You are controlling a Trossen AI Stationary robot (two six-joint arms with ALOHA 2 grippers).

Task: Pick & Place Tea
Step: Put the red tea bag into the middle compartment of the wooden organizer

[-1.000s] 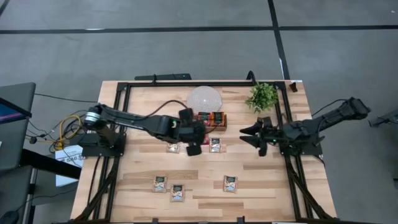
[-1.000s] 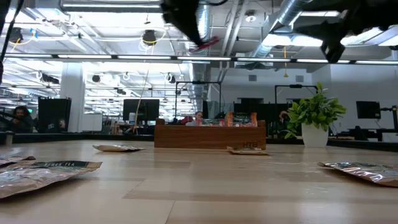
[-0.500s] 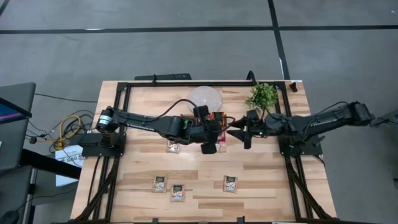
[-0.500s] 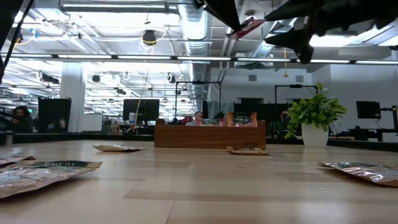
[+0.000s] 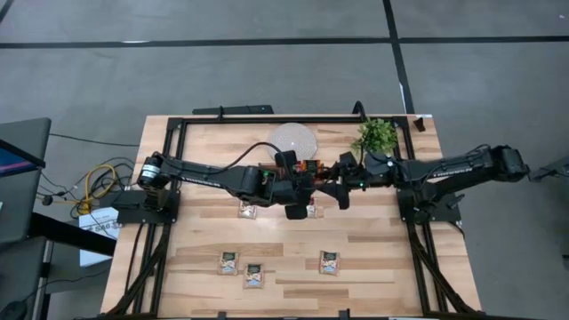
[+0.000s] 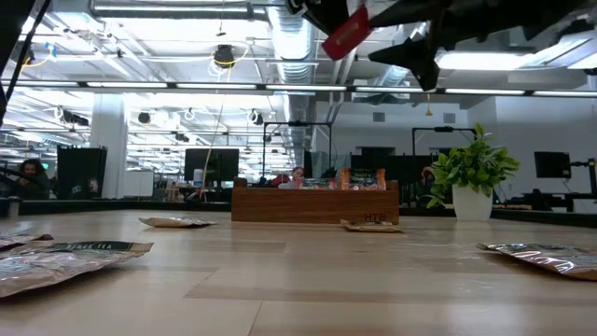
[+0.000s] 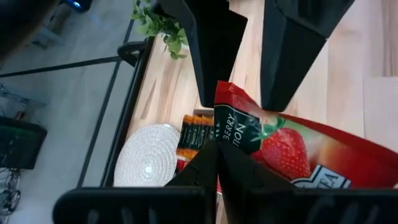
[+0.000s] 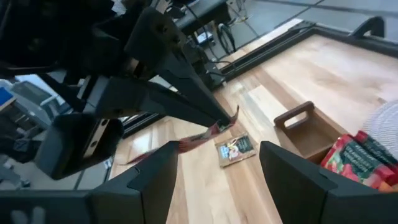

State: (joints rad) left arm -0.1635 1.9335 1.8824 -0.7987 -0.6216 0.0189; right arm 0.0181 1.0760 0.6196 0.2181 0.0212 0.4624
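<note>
My left gripper (image 5: 307,188) is shut on a red strawberry tea sachet (image 7: 292,149), held high above the table middle, near the wooden tray (image 5: 302,169). The tray shows red sachets (image 8: 357,158) in one compartment. My right gripper (image 5: 338,185) is open and faces the left one. Its two fingers (image 7: 211,50) stand on either side of the sachet's far end, and I cannot tell whether they touch it. Several other tea sachets lie flat on the table, among them two (image 5: 247,210), (image 5: 309,209) under the arms. My left gripper pinches the red sachet between its two fingertips near one edge (image 7: 227,134), by the dark green print. The rest of the sachet sticks out sideways from the fingers. It is lifted clear of the table, tilted, with one corner (image 6: 347,33) pointing toward my right gripper.
A round white mat (image 5: 293,140) lies behind the tray and a small potted plant (image 5: 375,136) stands at the far right. Three sachets (image 5: 229,261), (image 5: 254,274), (image 5: 330,261) lie near the front edge. A black frame (image 5: 267,118) borders the table.
My left gripper carried the red sachet toward the table's right and a little up, then stopped near the tray. My right gripper, still open, swung in toward the table's left and has closed the gap to the sachet.
</note>
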